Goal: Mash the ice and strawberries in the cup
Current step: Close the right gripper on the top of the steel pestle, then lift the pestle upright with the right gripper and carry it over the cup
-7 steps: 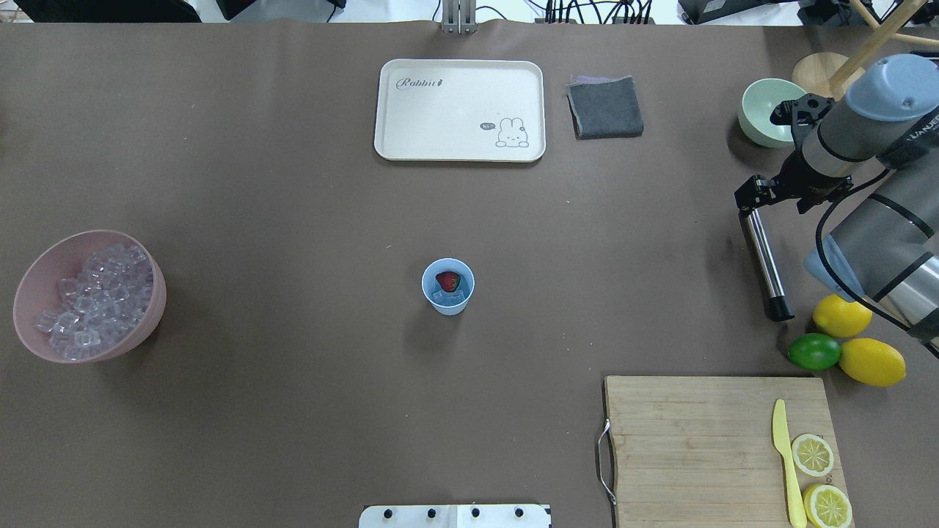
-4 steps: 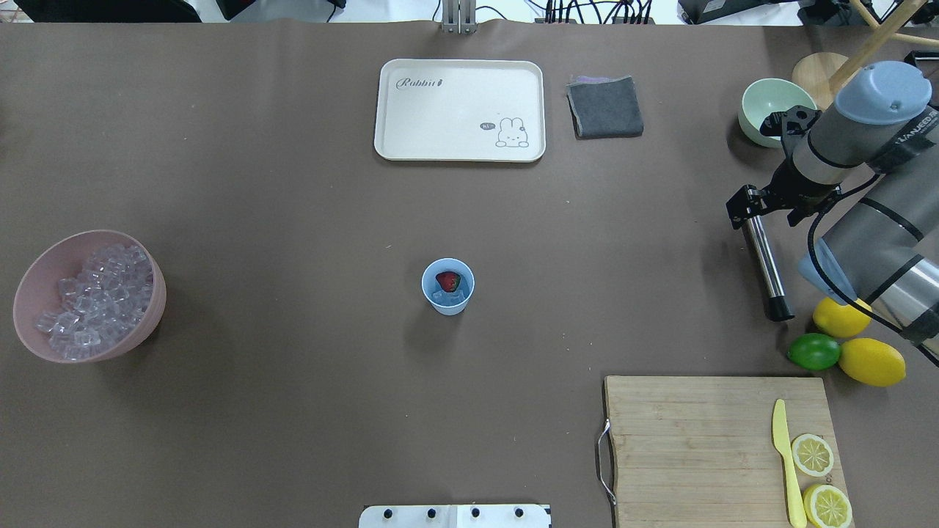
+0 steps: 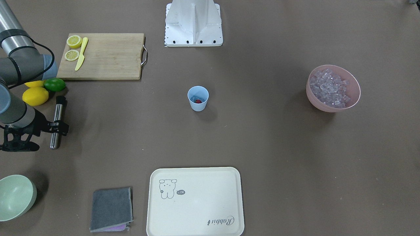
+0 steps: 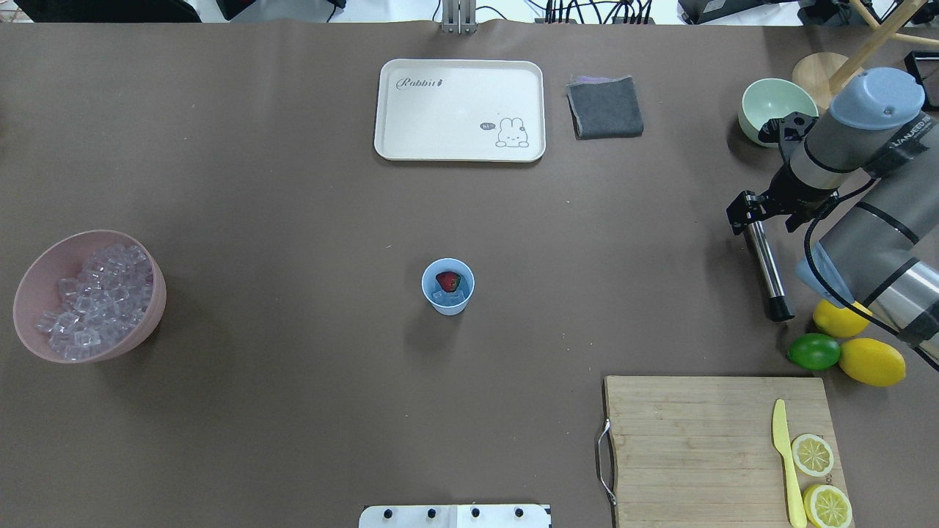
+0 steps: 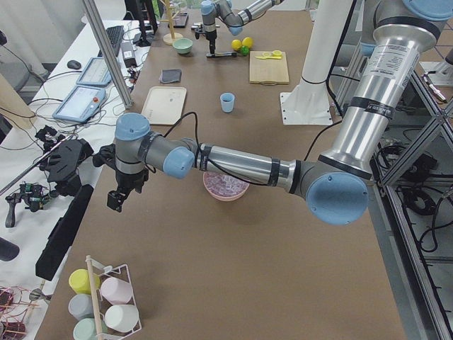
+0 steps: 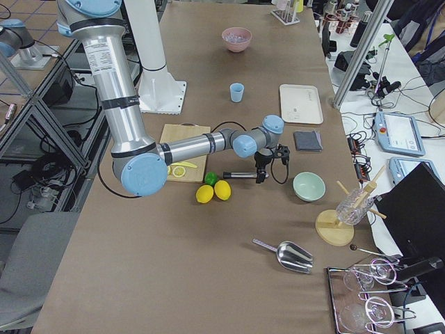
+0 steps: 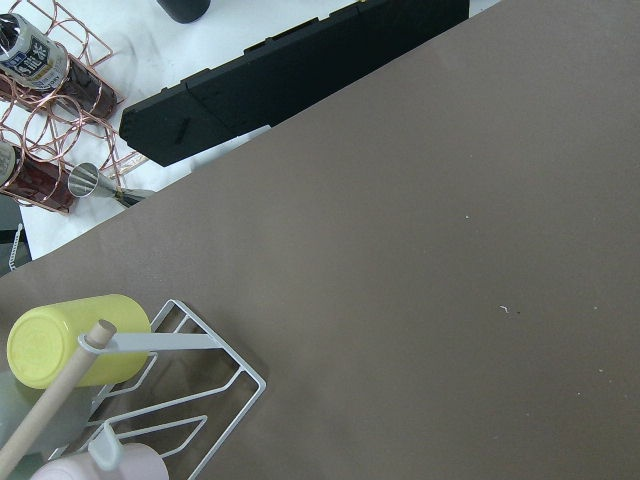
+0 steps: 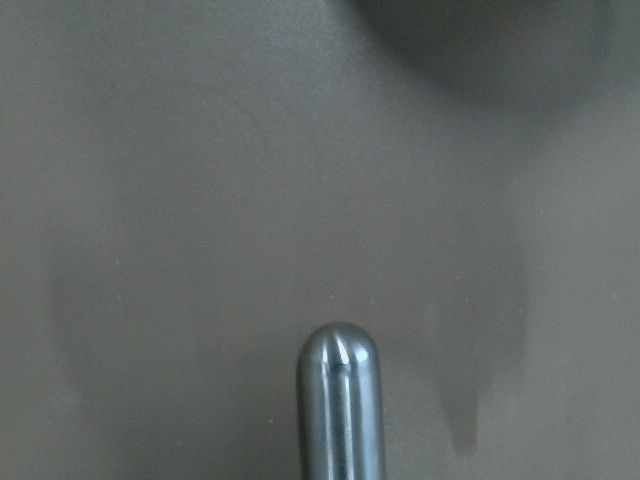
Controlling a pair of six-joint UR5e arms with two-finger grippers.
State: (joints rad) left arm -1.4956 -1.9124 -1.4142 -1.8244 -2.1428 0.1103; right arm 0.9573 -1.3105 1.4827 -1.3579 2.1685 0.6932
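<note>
1. The cup [image 4: 447,286] stands upright near the middle of the tabletop [image 4: 293,220], well apart from both arms.
2. Inside the cup lies one strawberry [image 4: 448,281], resting on ice [image 4: 450,297]. The cubes there are too few and too clear to count.
3. The right gripper [image 4: 750,214] is at the tabletop's right edge, far from the cup. Its jaws straddle the far end of a steel muddler [image 4: 765,271] that lies flat. I cannot tell whether they pinch it or only flank it.
4. The left gripper [image 5: 115,200] hangs over the tabletop's left end, beyond the pink bowl [image 4: 29,293] and farther still from the cup. Its jaws stand wide open.
5. Counts:
   - one cup and one strawberry
   - one pink bowl heaped with many ice cubes
   - one pale green bowl [image 4: 755,110]
   - one tray [image 4: 458,110]
   - one grey cloth [image 4: 605,107]
   - one cutting board [image 4: 689,440]
   - one yellow knife [image 4: 785,455]
   - two lemon halves [image 4: 812,455]
   - two whole lemons [image 4: 871,361]
   - one lime [image 4: 813,352]
</note>
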